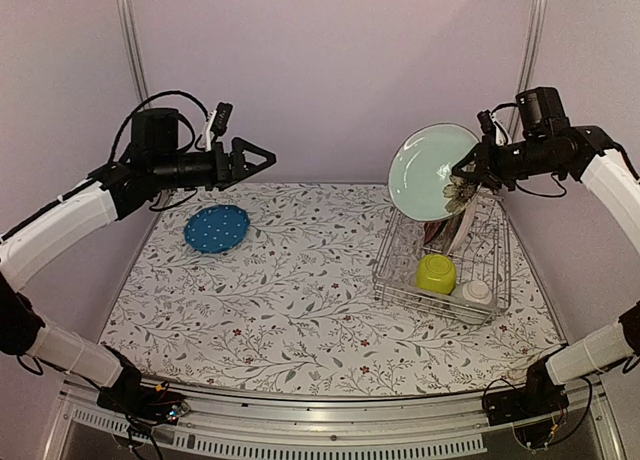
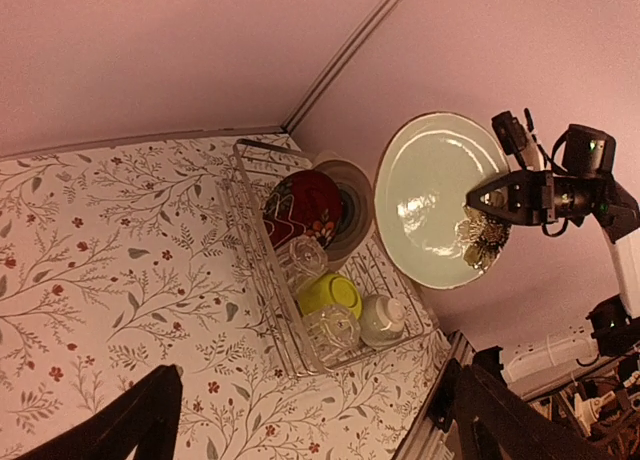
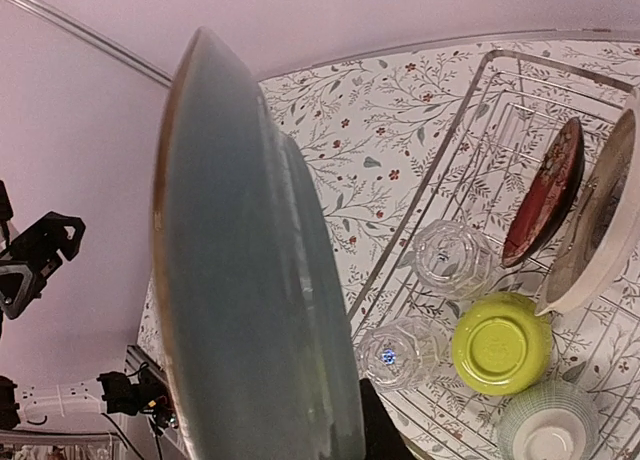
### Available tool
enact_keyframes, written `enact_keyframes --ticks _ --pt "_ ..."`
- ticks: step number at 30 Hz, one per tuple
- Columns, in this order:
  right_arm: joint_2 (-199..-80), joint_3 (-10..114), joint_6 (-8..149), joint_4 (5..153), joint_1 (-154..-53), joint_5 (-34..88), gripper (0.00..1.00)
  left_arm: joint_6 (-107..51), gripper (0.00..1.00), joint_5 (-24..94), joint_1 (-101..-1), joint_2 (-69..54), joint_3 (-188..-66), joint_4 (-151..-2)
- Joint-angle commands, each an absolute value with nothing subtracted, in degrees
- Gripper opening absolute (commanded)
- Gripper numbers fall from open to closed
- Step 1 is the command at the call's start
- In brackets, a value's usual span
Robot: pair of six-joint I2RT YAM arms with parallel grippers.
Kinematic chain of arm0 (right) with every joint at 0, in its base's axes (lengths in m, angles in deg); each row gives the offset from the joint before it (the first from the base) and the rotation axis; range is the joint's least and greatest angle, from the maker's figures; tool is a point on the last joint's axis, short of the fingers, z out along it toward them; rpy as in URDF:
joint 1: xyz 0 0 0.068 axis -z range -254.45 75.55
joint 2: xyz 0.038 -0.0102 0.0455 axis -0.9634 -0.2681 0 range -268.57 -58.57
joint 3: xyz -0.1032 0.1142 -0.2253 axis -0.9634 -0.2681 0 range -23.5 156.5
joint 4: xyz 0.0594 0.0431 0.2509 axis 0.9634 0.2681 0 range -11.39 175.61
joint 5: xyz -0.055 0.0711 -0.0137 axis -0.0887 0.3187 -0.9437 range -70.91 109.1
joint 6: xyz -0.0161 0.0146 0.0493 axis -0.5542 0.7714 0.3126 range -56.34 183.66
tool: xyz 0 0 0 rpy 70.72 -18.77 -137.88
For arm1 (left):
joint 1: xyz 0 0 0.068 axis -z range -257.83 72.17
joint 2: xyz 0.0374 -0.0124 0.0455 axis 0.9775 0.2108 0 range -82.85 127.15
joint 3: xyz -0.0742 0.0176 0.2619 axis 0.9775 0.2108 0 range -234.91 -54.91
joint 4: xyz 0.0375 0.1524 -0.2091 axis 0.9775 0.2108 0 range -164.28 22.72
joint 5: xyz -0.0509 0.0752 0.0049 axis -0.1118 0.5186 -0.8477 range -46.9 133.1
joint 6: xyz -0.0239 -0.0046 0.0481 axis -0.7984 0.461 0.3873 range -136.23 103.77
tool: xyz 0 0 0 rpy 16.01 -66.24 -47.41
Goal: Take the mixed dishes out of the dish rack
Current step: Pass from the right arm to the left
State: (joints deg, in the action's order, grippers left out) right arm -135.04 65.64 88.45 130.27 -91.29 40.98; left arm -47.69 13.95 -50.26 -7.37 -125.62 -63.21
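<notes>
My right gripper (image 1: 464,171) is shut on the rim of the pale blue-green plate (image 1: 430,170) and holds it upright in the air above the dish rack (image 1: 390,255). In the right wrist view the plate (image 3: 250,280) fills the left half. Inside the rack (image 2: 262,242) stand the red floral plate (image 2: 302,208) and the grey ringed plate (image 2: 352,208). Two clear glasses (image 2: 302,258) (image 2: 332,330), the lime-green bowl (image 2: 332,294) and the small whitish bowl (image 2: 382,318) lie upside down. My left gripper (image 1: 256,160) is open and empty, high above the table's far left.
A blue dotted plate (image 1: 217,227) lies flat on the floral tablecloth at the far left, below my left gripper. The rack stands at the right, close to the right wall. Metal frame posts (image 1: 128,30) stand at both back corners.
</notes>
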Motion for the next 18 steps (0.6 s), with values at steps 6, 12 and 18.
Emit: enact_keyframes --ticks 6,12,18 --pt "-134.0 62.5 91.4 110.8 -99.0 54.7 0.00 -47.9 0.83 4.7 -45.0 -2.4 -128.6 -65.1" --pt "-135.8 62.9 91.5 107.6 -102.4 59.6 0.00 -47.7 0.70 3.8 -42.6 -0.7 -129.4 -65.3" --pt "-138.6 64.5 91.3 107.3 -105.6 61.2 0.00 -45.7 0.66 3.8 -40.2 1.0 -131.4 -64.0"
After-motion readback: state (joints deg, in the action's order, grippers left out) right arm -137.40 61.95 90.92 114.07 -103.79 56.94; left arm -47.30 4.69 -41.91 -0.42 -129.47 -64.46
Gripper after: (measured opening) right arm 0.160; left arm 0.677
